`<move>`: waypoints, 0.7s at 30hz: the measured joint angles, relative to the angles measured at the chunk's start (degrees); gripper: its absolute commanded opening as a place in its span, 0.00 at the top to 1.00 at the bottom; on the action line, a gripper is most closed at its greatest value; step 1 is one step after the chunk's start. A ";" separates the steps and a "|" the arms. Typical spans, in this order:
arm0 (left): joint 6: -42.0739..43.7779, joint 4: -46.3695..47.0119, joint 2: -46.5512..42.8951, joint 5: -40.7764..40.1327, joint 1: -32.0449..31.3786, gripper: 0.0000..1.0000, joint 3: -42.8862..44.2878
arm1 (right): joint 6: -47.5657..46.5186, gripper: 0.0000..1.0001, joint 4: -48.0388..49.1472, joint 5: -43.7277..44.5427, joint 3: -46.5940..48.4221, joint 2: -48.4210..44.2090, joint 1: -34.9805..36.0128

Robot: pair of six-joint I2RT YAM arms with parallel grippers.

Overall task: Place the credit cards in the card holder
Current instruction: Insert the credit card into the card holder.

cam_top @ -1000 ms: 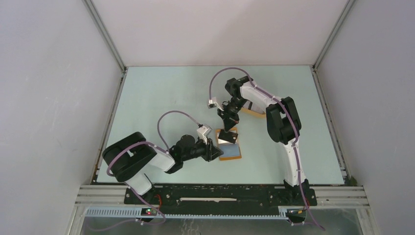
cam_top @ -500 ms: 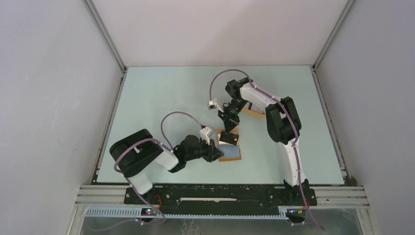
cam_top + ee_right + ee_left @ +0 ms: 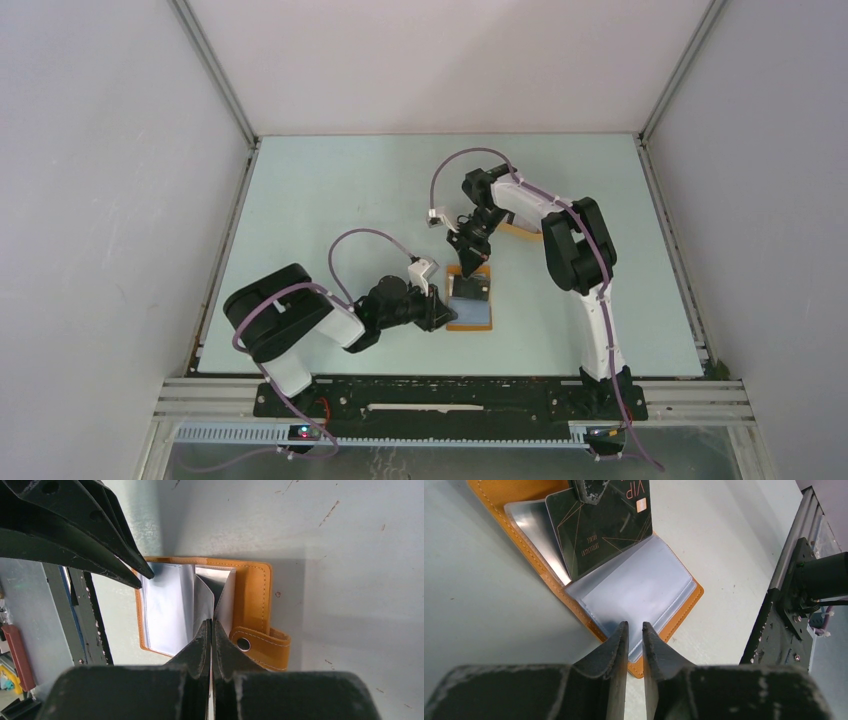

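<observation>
right fingers (image 3: 200,645): clamped on dark VIP card (image 3: 604,535)
left fingers (image 3: 616,645): nearly shut at card holder (image 3: 538,565) edge, grip unclear
risk: if holder slips, card may jam at sleeve (image 3: 639,587) mouth

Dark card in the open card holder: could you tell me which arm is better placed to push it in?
Right, probably: the right end effector pinches the dark card, standing in the card holder; the left end effector merely sits at its edge.
</observation>
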 measured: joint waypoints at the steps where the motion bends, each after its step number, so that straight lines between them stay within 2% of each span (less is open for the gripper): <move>1: -0.09 -0.09 -0.04 0.00 0.00 0.78 0.00 | 0.46 1.00 0.15 -0.02 -0.13 -0.07 -0.02; 11: -0.72 -2.45 -2.29 -0.52 0.04 0.71 -0.22 | 2.01 1.00 1.01 -1.22 -2.12 -0.76 -0.46; 21: -2.73 -5.27 -12.09 -3.96 2.99 0.69 -4.37 | 2.34 1.00 1.81 -2.16 -4.57 -2.73 -0.50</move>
